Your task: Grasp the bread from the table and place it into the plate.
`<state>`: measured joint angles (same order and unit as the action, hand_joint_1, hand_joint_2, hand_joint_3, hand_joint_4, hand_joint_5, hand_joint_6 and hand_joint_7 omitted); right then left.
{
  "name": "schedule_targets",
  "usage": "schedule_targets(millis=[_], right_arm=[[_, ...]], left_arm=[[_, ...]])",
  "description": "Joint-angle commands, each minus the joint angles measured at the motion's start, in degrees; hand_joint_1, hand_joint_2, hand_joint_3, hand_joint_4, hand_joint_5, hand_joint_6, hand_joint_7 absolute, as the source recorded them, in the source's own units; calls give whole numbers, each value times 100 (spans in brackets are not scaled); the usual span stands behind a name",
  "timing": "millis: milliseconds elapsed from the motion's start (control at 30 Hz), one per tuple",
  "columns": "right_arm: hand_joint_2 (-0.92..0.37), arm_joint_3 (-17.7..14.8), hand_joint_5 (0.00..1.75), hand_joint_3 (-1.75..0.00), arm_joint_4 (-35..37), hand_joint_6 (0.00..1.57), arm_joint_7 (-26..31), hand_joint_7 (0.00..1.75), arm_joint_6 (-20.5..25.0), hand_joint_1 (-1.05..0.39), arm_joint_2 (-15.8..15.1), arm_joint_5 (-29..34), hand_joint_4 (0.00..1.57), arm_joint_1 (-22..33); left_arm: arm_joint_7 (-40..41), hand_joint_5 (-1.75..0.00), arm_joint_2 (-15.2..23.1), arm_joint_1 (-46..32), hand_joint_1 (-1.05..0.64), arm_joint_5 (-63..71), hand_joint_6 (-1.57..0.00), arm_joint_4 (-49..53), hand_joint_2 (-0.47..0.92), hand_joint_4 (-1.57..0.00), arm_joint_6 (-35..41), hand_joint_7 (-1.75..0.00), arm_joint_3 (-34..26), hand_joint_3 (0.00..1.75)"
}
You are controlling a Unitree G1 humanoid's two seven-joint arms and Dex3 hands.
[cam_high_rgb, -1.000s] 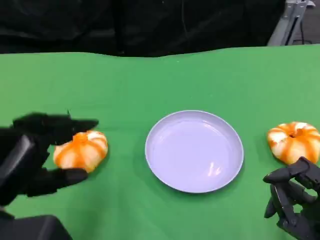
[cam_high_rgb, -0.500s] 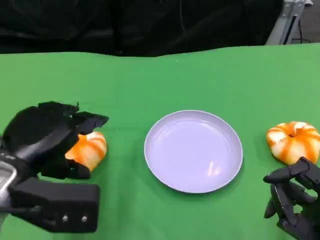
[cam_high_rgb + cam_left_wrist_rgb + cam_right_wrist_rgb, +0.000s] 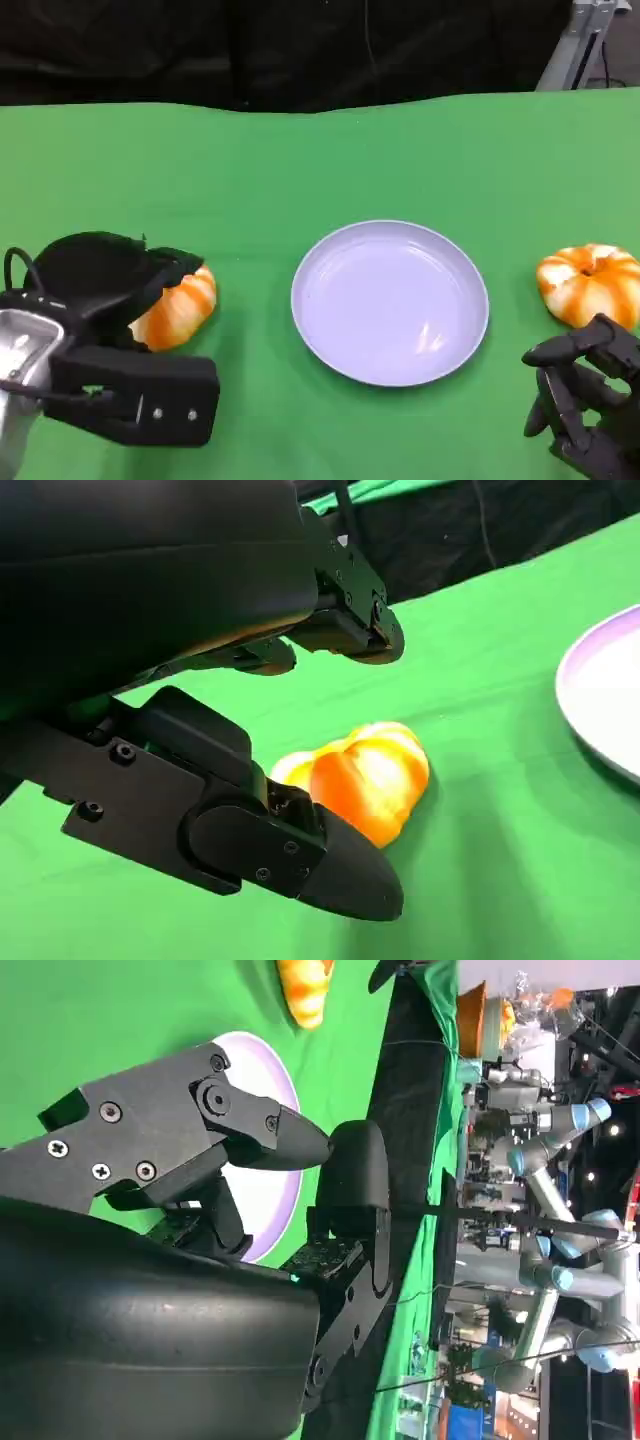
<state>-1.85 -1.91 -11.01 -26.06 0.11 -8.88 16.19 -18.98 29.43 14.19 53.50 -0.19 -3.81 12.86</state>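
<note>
An orange-and-white striped bread [image 3: 180, 304] lies on the green cloth left of the lilac plate [image 3: 390, 300]. My left hand [image 3: 95, 285] hangs over its left side, covering part of it. In the left wrist view the bread [image 3: 365, 780] rests on the cloth between the upper fingers [image 3: 345, 630] and the thumb below, with gaps on both sides. The plate's rim [image 3: 605, 695] shows beyond it. A second bread [image 3: 590, 283] lies right of the plate. My right hand [image 3: 585, 400] sits just in front of it, fingers loosely bent and holding nothing.
The green table ends at a black backdrop along the far edge [image 3: 320, 105]. A metal stand [image 3: 585, 40] is at the back right. In the right wrist view my right hand [image 3: 200, 1140] lies before the plate [image 3: 268, 1080], with a bread [image 3: 305, 985] beyond it.
My left hand has come down over the left bread and its forearm has slid further into the picture. The breads, the plate and my right hand have stayed put.
</note>
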Motion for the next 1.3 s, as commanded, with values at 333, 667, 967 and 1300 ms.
schedule_targets(millis=[333, 667, 967, 1300], right_arm=[[-73, -47, 163, -82, -103, 82, 51, 139, 15, -17, -47, 19, 89, 41], [-74, -43, 164, -82, -90, 82, 4, 140, 19, -16, -51, -57, 89, 43], [-74, -48, 166, -81, -145, 81, 74, 141, 42, -16, -41, 22, 88, 65], [-75, -58, 164, -81, -136, 81, 31, 142, -5, -17, -79, 5, 89, 78]], left_arm=[[-20, 0, 5, 423, -98, 65, -34, 472, 92, -31, 753, 0, 351, 15], [182, -1, -100, 491, -95, -64, -35, 969, 92, -33, 906, -1, 548, 17], [494, -2, -253, 617, -93, -285, -39, 1475, 92, -36, 772, -2, 712, 19], [571, -1, -329, 814, -83, -618, -40, 2023, 92, -38, 572, -1, 859, 34]])
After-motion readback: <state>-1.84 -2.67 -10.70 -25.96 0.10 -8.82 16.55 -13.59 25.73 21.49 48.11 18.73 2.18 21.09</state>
